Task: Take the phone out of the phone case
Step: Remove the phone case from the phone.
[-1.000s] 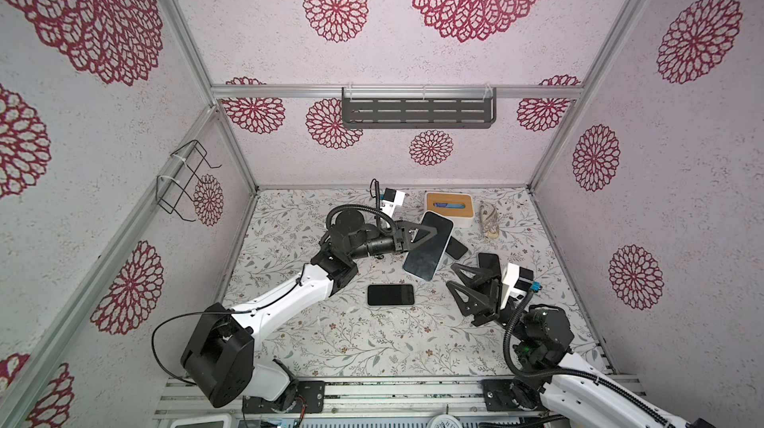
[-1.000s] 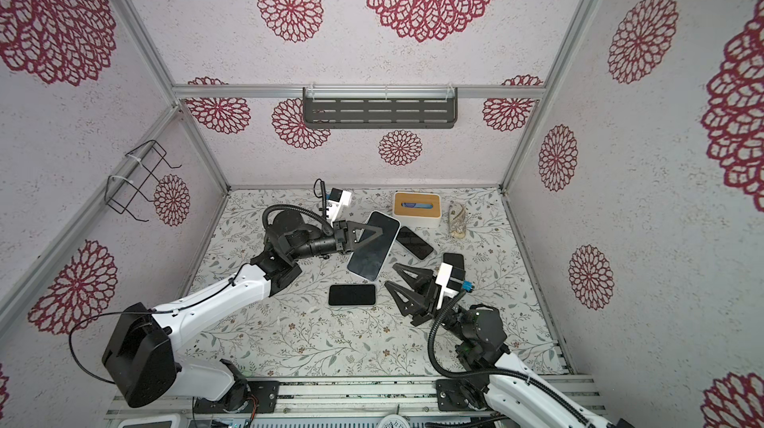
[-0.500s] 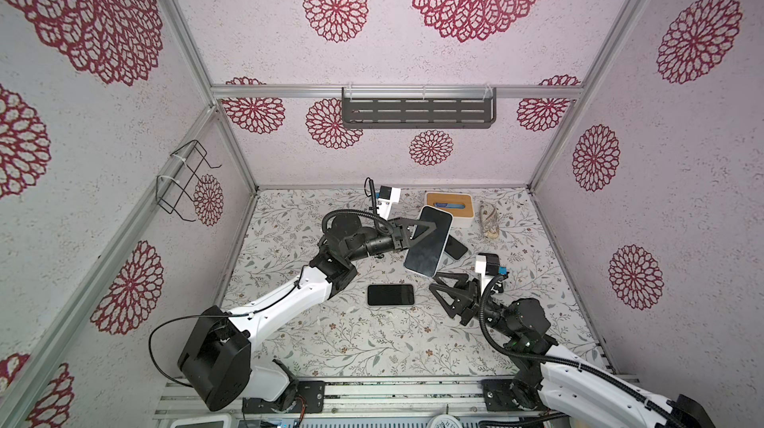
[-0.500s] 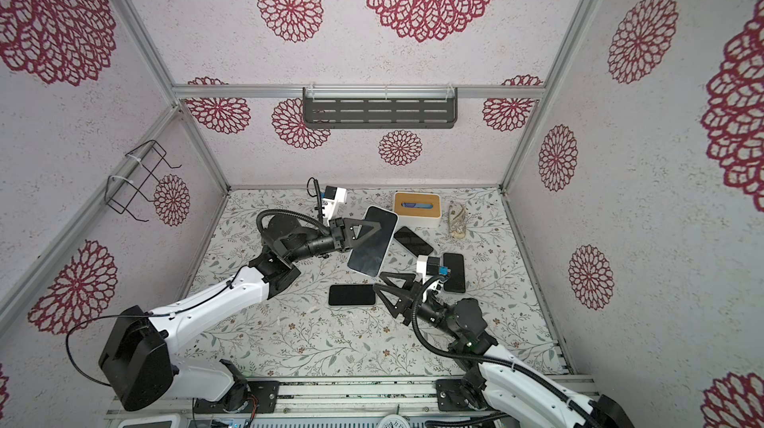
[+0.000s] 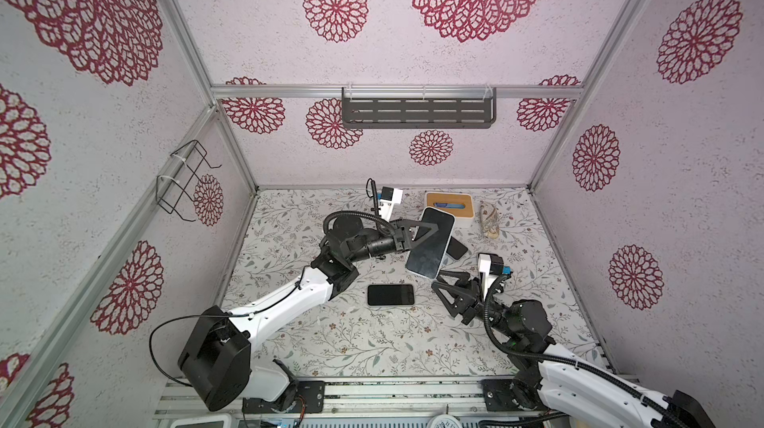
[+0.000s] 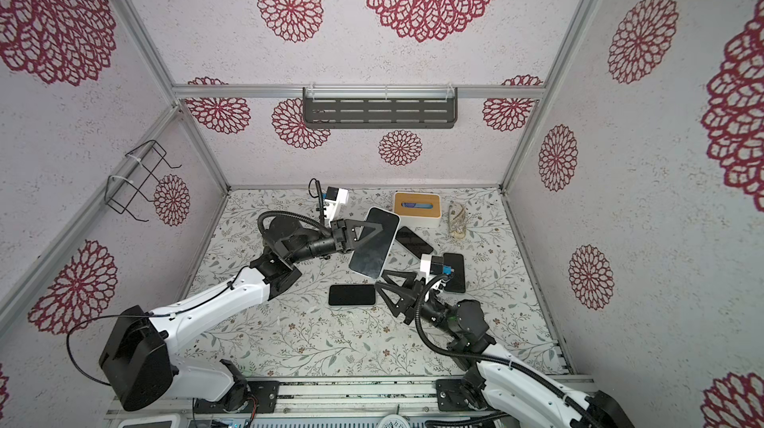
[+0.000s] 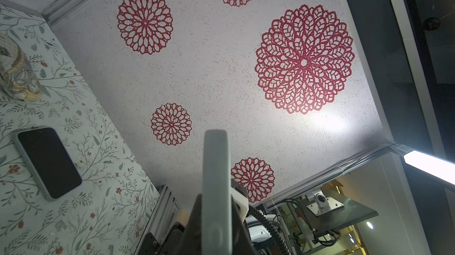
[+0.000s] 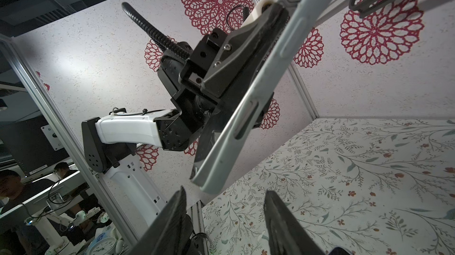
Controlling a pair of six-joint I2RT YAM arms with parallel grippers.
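HELD ALOFT, ONE END FREE: Near the centre in both top views, we see the left claw (image 5: 421,232) clenched on the phone case (image 5: 439,210). It pinches the case face and back from its left long edge and holds it clear of the floral surface (image 5: 314,347). The phone (image 5: 430,246) sits inside, its dark screen turned up toward the camera. The grip falls in the upper half of the case, so the lower half hangs free. A loose black phone (image 5: 390,295) lies flat on the surface below.

Moving right, the long axis of the case runs from upper right to lower left of the frame. Its lower short end comes down just above the right claw (image 5: 436,280), which reaches in from the lower right. That claw is released: its jaws stand apart with nothing between them.

In the right wrist view, the bottom corner of the case is poised just over the gap between the two dark fingers (image 8: 172,216). It is near them and, as far as we can tell, not touching.

We judge that the phone is not yet out and that the right claw is the nearer one to the free end. The coming move turns on that line-up: the claw meets the short end along the case's length, not across it.

Further right, a second phone (image 5: 457,247) lies flat, partly hidden under the case's right edge.
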